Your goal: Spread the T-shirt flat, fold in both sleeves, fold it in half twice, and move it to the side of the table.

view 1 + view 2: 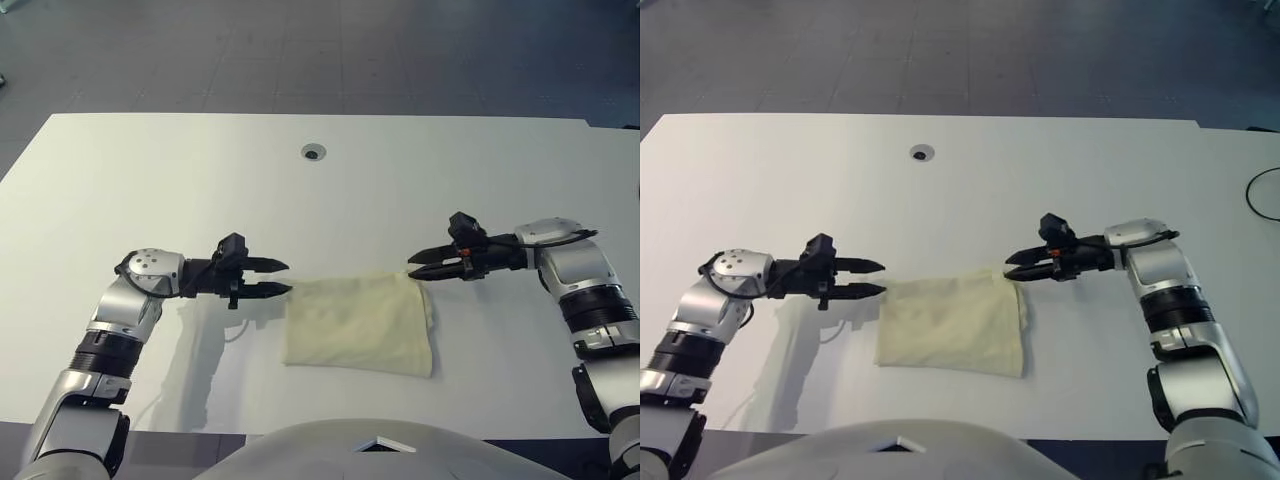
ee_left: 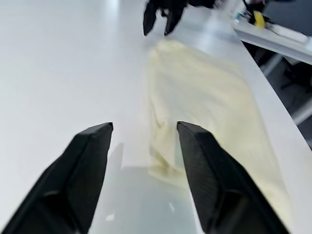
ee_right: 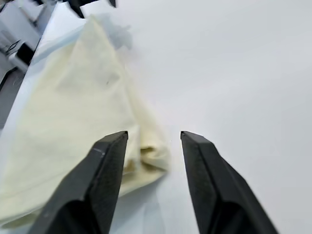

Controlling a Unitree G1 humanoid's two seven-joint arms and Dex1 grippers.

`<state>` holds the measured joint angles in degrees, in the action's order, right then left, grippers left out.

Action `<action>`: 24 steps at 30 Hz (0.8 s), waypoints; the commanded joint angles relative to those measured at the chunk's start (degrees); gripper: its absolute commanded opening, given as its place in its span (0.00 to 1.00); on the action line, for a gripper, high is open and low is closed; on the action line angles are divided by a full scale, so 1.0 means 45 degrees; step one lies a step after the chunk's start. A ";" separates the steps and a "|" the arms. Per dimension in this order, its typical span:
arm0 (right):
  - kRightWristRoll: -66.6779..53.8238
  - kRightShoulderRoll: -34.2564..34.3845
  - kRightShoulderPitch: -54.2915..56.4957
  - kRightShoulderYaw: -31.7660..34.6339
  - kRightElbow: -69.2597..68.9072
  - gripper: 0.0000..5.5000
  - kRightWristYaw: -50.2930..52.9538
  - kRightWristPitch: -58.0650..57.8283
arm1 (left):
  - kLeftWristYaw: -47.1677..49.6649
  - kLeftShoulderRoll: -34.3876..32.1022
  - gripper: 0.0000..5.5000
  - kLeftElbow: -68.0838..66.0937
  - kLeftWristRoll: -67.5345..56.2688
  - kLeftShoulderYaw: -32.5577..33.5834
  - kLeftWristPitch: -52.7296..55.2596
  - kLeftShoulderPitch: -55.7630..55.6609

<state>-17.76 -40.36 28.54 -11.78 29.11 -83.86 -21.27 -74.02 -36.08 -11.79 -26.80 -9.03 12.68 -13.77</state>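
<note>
T-shirt: the pale yellow T-shirt lies folded into a rough rectangle on the table, in the middle of the near half and close to the near edge. Its right side shows stacked layers, and its far-right corner is slightly rumpled.
Left gripper: the left gripper sits just left of the shirt's far-left corner and points right toward it. Its two black fingers are spread apart and hold nothing. In the left wrist view the shirt's corner lies just ahead of the gap, closer to one finger than the other. Whether a tip touches the cloth cannot be told.
Right gripper: the right gripper sits at the shirt's far-right corner and points left. Its fingers are also spread and empty. In the right wrist view the bunched corner of the cloth lies just ahead of the gap between the tips. Contact cannot be told.
Gripper relation: the two grippers face each other across the shirt's far edge, with the cloth between them.
Table: white, with a small round hole in its far middle, well apart from the shirt.
Cable: a dark cable loops at the table's right side.
Floor: grey tiles beyond the far edge.
</note>
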 commanded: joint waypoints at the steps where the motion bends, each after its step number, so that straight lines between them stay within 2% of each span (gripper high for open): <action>1: 0.0094 0.0268 0.0646 0.0789 0.0899 0.48 0.0858 0.0152 | 0.0843 0.0667 0.57 -0.0312 -0.0072 0.0702 0.0129 -0.0402; 5: -0.0186 0.0404 0.0677 0.1665 0.0894 0.58 0.1455 0.0485 | 0.1563 0.1040 0.68 -0.0296 0.0203 0.1143 -0.0410 -0.0394; 8: -0.0741 0.0453 -0.0119 0.2082 -0.0842 0.68 0.1462 0.0137 | 0.2083 0.1538 0.77 0.0530 -0.0188 0.1642 -0.0787 -0.0079; 11: -0.1372 0.0397 -0.1395 0.2034 -0.3244 0.60 0.1245 -0.0473 | 0.2166 0.1919 0.87 0.2270 -0.0706 0.1544 -0.0571 0.0671; 14: -0.1848 0.0177 -0.2373 0.1840 -0.5012 0.51 0.1052 -0.1119 | 0.2174 0.2129 0.79 0.3869 -0.1078 0.1141 -0.0210 0.1460; 18: -0.1823 0.0109 -0.2904 0.1606 -0.5521 0.38 0.1024 -0.1491 | 0.2050 0.2055 0.66 0.4822 -0.0875 0.0416 0.0071 0.2216; 24: -0.1029 0.0238 -0.3054 0.0758 -0.4344 0.19 0.1133 -0.1223 | 0.2267 0.1647 0.46 0.3560 0.1089 -0.0561 -0.0563 0.2594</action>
<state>-24.47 -39.09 15.02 -6.76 6.59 -79.10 -27.57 -64.15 -27.14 7.05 -25.45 -9.97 11.31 -2.90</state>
